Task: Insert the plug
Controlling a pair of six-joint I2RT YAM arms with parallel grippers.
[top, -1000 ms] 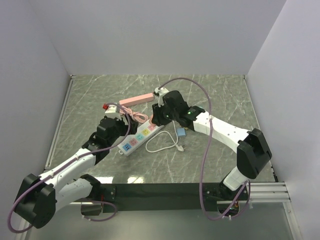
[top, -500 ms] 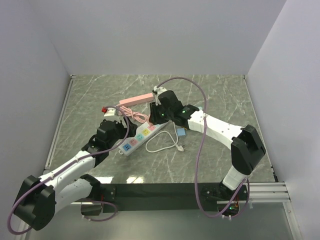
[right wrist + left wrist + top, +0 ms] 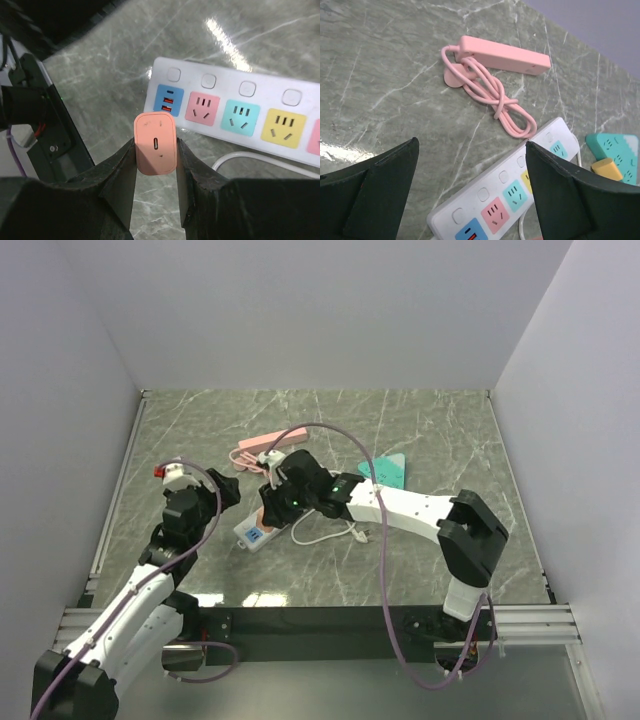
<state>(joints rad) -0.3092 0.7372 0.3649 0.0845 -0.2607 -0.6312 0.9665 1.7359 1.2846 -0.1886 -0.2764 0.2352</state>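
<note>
Right end effector [image 3: 155,159] is clamped narrow on the plug [image 3: 155,143], one finger [image 3: 122,167] on each long side. Plug is a salmon-pink rounded block, flat face toward the wrist camera, with one small oval USB-C slot at centre. Faint marks above and below the slot are too small to read. Plug hangs just off the white strip [image 3: 235,107], by its blue end, and is not in any socket. Height over the strip: cannot tell. From above, the right end effector [image 3: 283,498] covers the middle of the white strip [image 3: 255,532], with only the blue end showing past it.

White strip, from the blue end on: a blue module with USB ports with red inserts, then pink, teal, yellow and pink sockets. A square button sits beside each. Any print on it is too small to read.

A white cord [image 3: 328,537] loops on the bench [image 3: 440,430] on the near side of the white strip.

Left end effector [image 3: 470,200] is wide and empty, fingers [image 3: 380,190] spread to both frame edges. From above it [image 3: 222,490] sits apart from the white strip, off the blue end.

Pink strip [image 3: 502,52] lies on the far side of the white strip. Its pink cord [image 3: 495,97] is bundled between the two. A teal block [image 3: 615,150] with sockets sits past the white strip's other end, with a yellow plug [image 3: 606,169] against it.
</note>
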